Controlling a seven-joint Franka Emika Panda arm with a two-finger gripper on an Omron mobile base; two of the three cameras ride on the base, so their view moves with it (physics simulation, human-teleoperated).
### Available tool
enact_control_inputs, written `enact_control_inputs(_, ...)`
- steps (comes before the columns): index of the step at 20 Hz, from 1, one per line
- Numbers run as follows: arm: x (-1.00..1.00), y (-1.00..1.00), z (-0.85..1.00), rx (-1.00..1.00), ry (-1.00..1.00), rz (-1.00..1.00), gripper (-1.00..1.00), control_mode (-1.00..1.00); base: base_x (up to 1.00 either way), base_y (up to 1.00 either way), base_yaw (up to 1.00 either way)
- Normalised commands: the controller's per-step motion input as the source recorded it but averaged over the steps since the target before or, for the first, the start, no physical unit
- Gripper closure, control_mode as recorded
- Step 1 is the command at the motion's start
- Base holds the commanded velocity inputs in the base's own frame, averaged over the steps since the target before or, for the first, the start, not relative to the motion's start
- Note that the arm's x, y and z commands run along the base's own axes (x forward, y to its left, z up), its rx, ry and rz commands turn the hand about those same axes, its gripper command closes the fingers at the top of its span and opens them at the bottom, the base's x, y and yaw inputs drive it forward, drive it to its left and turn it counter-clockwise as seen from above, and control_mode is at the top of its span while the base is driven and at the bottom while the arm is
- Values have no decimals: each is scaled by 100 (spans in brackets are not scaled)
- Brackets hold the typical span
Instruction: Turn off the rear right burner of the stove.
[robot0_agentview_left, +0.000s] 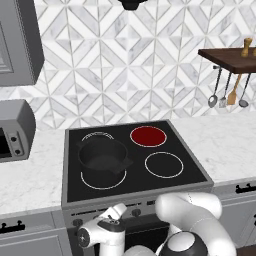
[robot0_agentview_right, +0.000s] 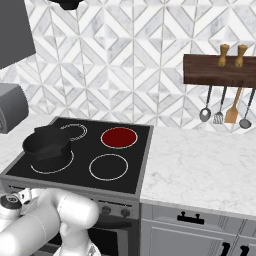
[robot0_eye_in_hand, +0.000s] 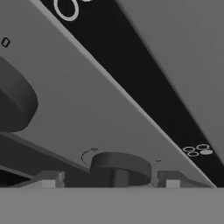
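Observation:
The stove (robot0_agentview_left: 192, 172) is a black glass cooktop on a grey range. Its rear right burner (robot0_agentview_left: 148, 136) (robot0_agentview_right: 119, 137) glows solid red, while the other zones are black with white outlines. In the hand view, a round dark knob (robot0_eye_in_hand: 120, 167) on the grey front panel sits between my two fingertips (robot0_eye_in_hand: 50, 179), close in front of the camera. My gripper (robot0_eye_in_hand: 110, 181) is open and straddles this knob with a gap on each side. A second, larger-looking knob (robot0_eye_in_hand: 13, 103) lies to the left. In the left base view my hand (robot0_agentview_left: 117, 214) presses low against the knob row.
A black pot (robot0_agentview_left: 102, 157) (robot0_agentview_right: 47, 145) stands on the front left burner. A grey microwave (robot0_agentview_left: 15, 130) sits on the marble counter to the left. A wooden shelf with hanging utensils (robot0_agentview_right: 225, 107) is on the wall to the right. Grey drawers (robot0_agentview_right: 190, 220) flank the range.

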Motion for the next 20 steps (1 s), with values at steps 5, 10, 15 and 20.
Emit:
enact_control_inputs(5,16,0,2,2,4,0,100,-100,0,0,0)
enact_control_inputs(10,19,-1,14,17,7,-1,100,-100,0,0,0)
enact_control_inputs(15,1,-14,25,44,8,-11,100,-100,0,0,0)
enact_control_inputs(20,0,-22,27,55,1,-14,100,-100,0,0,0)
